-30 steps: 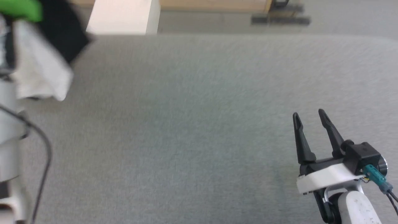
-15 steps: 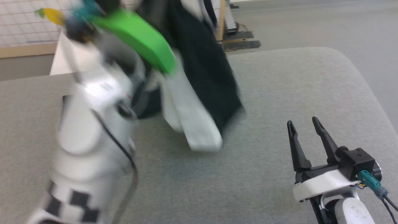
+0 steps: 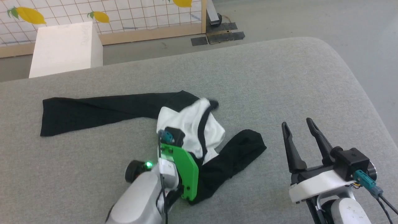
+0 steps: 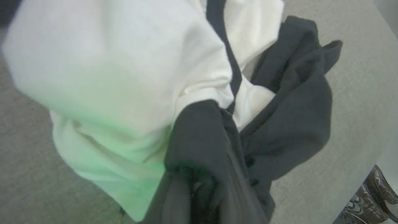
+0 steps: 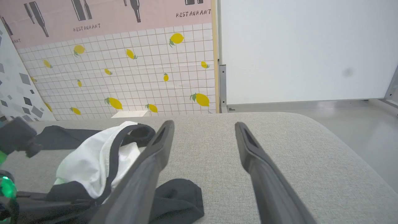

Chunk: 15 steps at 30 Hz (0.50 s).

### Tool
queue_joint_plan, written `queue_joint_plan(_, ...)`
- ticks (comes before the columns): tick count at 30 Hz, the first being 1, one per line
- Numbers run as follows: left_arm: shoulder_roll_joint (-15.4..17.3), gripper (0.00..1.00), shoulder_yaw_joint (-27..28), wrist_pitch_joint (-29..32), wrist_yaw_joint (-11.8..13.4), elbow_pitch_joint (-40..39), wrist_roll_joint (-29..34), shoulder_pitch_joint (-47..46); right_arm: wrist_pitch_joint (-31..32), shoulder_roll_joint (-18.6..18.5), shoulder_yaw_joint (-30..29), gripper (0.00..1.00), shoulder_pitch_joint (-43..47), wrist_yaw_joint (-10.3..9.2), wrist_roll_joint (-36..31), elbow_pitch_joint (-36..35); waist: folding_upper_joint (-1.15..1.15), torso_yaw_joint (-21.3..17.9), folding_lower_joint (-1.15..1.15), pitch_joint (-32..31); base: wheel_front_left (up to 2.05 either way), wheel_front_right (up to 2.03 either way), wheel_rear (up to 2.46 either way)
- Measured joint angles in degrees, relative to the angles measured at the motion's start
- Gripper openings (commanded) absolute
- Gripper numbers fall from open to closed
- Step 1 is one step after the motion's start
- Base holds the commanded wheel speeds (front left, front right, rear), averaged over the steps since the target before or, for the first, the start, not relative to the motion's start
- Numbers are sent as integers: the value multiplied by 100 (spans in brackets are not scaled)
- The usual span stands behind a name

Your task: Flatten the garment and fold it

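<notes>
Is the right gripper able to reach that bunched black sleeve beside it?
Probably yes: the right gripper is open, with nothing between it and the bunched sleeve close by.

The right hand [image 5: 204, 125] points across the grey table [image 5: 279, 149], its two dark fingers [image 5: 146, 174] spread wide with nothing between them. Left of them the garment [image 5: 87, 161] lies crumpled, its white body humped over black sleeve cloth. Behind stand a lemon-print tiled wall [image 5: 140, 77] and a white panel [image 5: 295, 46].
</notes>
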Motion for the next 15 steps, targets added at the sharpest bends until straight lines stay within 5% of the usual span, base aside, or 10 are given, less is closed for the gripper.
queue_joint_plan(1, -4, 31, -29, 64, 11, 34, -18, 34, 1, 1, -7, 100, 0, 0, 0, 1, 0, 11, 0, 2, 0, 0, 0)
queue_joint_plan(2, -14, 91, -46, 75, 11, 25, -26, 49, 2, 0, -22, 100, 0, 0, 0, 0, 0, 30, 0, 2, 0, 0, 0)
queue_joint_plan(3, -21, 100, -45, 46, 13, -2, -34, 59, 18, -1, -29, 100, 1, 0, 0, 0, 0, 50, 0, 2, 0, 0, 0)
queue_joint_plan(7, -32, 100, 15, -389, 58, -276, -56, 174, 27, 0, -67, 100, 1, 0, -1, -1, 0, 175, 0, -15, 0, 0, 0)
queue_joint_plan(15, 244, 100, 635, -2479, 420, -1445, 272, 511, 52, 0, -69, 100, 5, 0, -1, -40, 0, 480, 0, -110, 0, 0, 0)
